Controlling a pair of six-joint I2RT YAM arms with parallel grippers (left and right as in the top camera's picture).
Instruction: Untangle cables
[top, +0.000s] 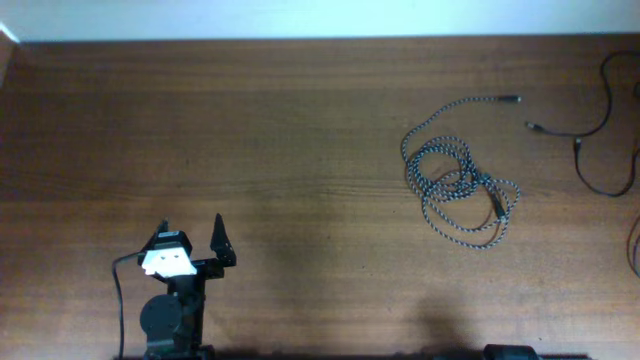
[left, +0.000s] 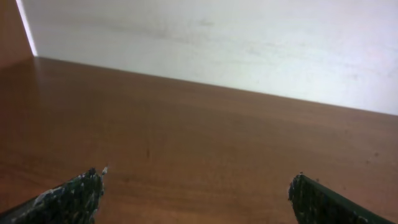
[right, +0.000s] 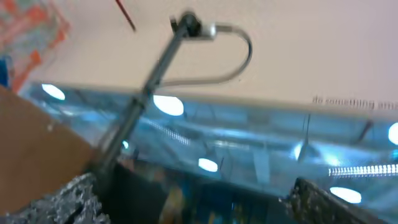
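Observation:
The braided black-and-white speckled cable lies in a loose coil on the right half of the table, with one plug end stretched toward the back right. The thin black cable lies further right and runs off the table's right edge. It looks apart from the coil. My left gripper is open and empty at the front left, far from both cables. In the left wrist view, the left gripper has only bare wood between its fingers. My right gripper is open, empty, and pointed up at the room, away from the table.
The brown wooden table ends at a white wall at the back. A dark part of the right arm's base shows at the front edge. A thick black wire runs beside the left arm. A metal stand shows in the right wrist view.

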